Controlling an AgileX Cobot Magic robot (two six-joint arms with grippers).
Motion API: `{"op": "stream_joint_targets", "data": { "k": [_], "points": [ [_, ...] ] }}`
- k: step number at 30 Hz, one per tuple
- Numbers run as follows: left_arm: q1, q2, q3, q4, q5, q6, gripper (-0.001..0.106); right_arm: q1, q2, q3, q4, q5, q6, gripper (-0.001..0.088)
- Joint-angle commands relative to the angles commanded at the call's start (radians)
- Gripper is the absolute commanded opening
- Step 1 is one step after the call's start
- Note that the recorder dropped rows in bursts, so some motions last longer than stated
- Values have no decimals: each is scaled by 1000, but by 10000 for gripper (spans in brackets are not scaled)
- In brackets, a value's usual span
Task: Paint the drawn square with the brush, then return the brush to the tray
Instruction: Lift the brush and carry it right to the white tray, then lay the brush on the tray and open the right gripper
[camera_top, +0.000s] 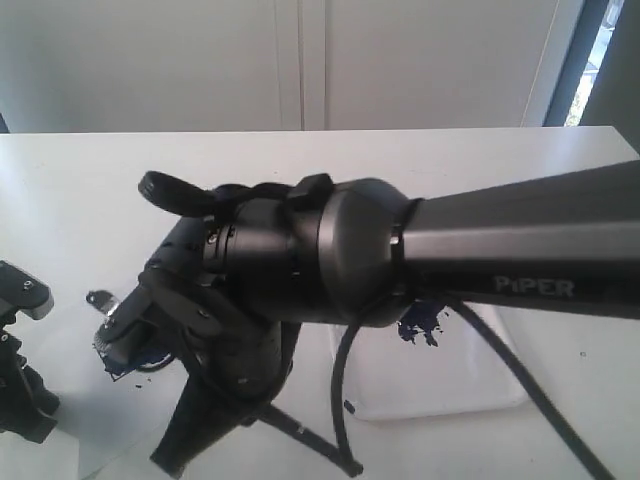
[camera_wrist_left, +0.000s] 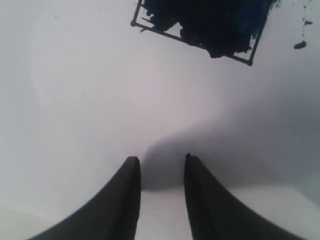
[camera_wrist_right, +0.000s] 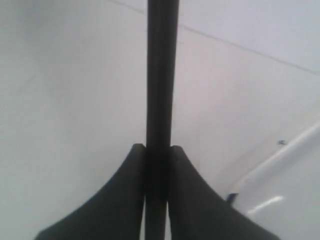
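Note:
The brush's black handle (camera_wrist_right: 162, 75) runs straight between the fingers of my right gripper (camera_wrist_right: 158, 147), which is shut on it. From outside, part of the handle (camera_top: 300, 435) sticks out below the right arm (camera_top: 500, 250), and a silver bit that looks like the ferrule (camera_top: 97, 298) shows on the far side. The drawn square (camera_wrist_left: 210, 20) is a tilted black outline, mostly smeared dark navy. My left gripper (camera_wrist_left: 160, 159) hangs open and empty over white paper, short of the square. The glossy white tray (camera_top: 450, 405) lies under the right arm with a navy blotch (camera_top: 420, 330).
The right arm hides much of the table's middle in the exterior view. A black cable (camera_top: 520, 380) trails across the tray. Small navy splatters (camera_wrist_left: 300, 45) lie beside the square. The tray's rim (camera_wrist_right: 287, 152) and the paper's edge show near the right gripper.

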Motion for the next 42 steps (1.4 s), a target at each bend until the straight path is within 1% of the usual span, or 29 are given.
{"op": "stream_joint_targets", "data": {
  "k": [3, 6, 12, 15, 18, 21, 25, 30, 36, 42],
  "points": [
    [0, 0, 0, -3, 0, 0, 367, -52, -18, 0, -116, 110, 38, 0],
    [0, 0, 0, -14, 0, 0, 367, -129, -35, 2, -125, 196, 38, 0],
    [0, -6, -15, -30, 12, 0, 367, -233, -84, 55, -112, 223, 32, 0],
    [0, -46, -25, -40, 17, 0, 367, -277, -127, 113, -106, 223, 32, 0],
    [0, -101, -30, -40, 25, -4, 367, -311, -176, 183, -68, 204, 32, 0],
    [0, -162, -30, -40, 27, -41, 367, -333, -226, 257, -19, 151, 32, 0],
    [0, -256, -30, -40, 36, -78, 367, -345, -278, 355, 58, 88, 32, 0],
    [0, -348, -30, -59, 56, -86, 367, -345, -289, 461, 85, 58, 39, 0],
    [0, -360, -30, -59, 92, -86, 367, -345, -291, 566, 111, -47, 105, 0],
    [0, -353, -30, -59, 101, -81, 367, -351, -291, 610, 121, -131, 183, 0]
  ]
}}
